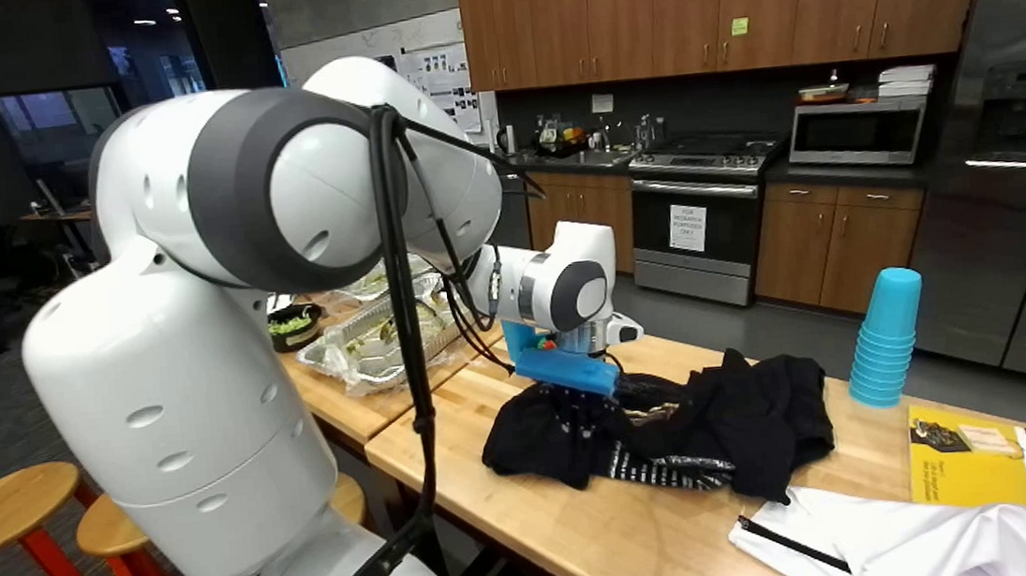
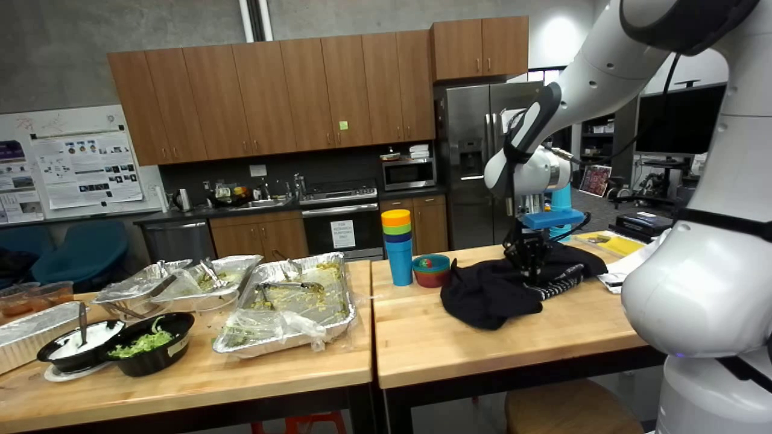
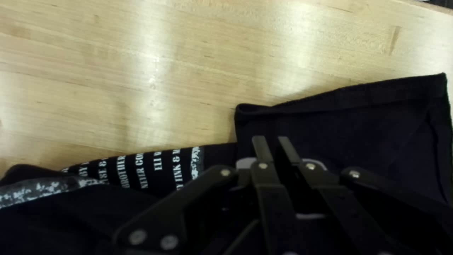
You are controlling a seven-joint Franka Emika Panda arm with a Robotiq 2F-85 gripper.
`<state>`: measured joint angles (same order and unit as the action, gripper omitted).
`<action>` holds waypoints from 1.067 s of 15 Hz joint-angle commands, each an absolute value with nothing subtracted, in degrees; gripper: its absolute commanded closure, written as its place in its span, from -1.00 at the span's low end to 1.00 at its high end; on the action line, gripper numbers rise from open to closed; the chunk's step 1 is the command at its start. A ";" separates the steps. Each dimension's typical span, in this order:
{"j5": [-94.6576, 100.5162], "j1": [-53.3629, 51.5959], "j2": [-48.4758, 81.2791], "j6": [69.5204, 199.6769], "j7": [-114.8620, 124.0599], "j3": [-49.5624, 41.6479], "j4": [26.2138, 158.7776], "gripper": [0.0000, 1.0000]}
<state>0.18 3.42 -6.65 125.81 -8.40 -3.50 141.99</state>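
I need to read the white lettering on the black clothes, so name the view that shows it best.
The wrist view: the white lettering is large there, with BROTHER and NEVER readable. Both exterior views show it only as small white marks.

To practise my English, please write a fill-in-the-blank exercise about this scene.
The dark two-fingered tool points ____ (up or down).
Letters printed on the crumpled black fabric are coloured ____.
The white paper sign says "FOR RESEARCH PURPOSES ____".
The pale rectangular tabletop is made of ____.

Missing words: down; white; ONLY; wood.
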 commanded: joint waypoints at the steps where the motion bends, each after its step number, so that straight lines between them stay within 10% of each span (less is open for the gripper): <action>1: 2.05 3.68 -8.16 125.86 -7.00 -3.64 143.42 0.20; 10: 4.32 5.25 -8.04 127.90 -4.28 -4.51 146.09 -0.92; 16: 3.88 5.03 -7.29 129.17 -2.61 -4.19 147.15 -1.00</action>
<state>3.22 5.21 -6.80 127.59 -4.72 -4.27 145.92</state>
